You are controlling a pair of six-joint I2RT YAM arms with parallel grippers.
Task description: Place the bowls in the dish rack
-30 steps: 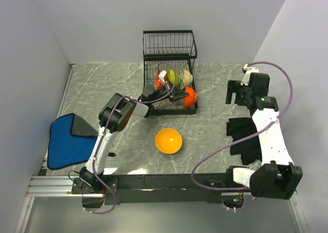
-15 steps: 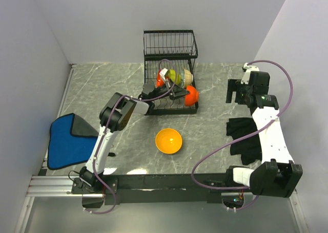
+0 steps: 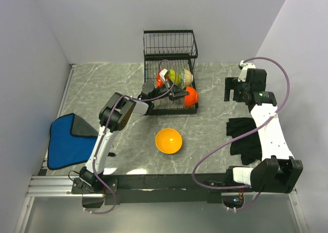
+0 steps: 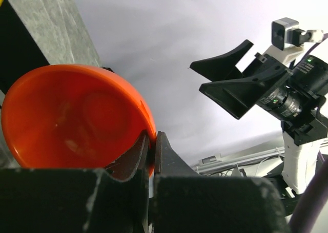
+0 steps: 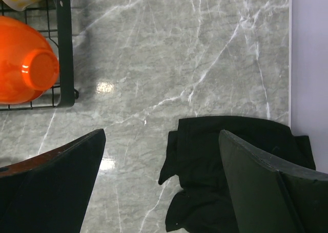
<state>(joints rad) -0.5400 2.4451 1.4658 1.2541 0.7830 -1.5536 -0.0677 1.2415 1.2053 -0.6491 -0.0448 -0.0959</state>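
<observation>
The black wire dish rack (image 3: 169, 43) stands at the back of the table. In its lower tier are a lime green bowl (image 3: 174, 77), a cream patterned bowl (image 3: 187, 78) and a red-orange bowl (image 3: 160, 81), partly hidden by my left arm. My left gripper (image 3: 178, 94) is shut on the rim of another red-orange bowl (image 3: 191, 96) at the rack's front right corner; the left wrist view shows the fingers pinching that rim (image 4: 151, 147). An orange bowl (image 3: 168, 141) sits upright on the table in front of the rack. My right gripper (image 3: 233, 90) hangs open, right of the rack, empty (image 5: 161, 176).
A folded blue cloth (image 3: 69, 140) lies at the left edge. A black cloth (image 3: 245, 135) lies under the right arm, near the right wall (image 5: 241, 166). The rack's corner wire (image 5: 62, 38) and the red-orange bowl (image 5: 25, 69) show at the left in the right wrist view.
My left gripper has stayed in place at the rack with the red-orange bowl. The right gripper has drifted a little up and to the left.
</observation>
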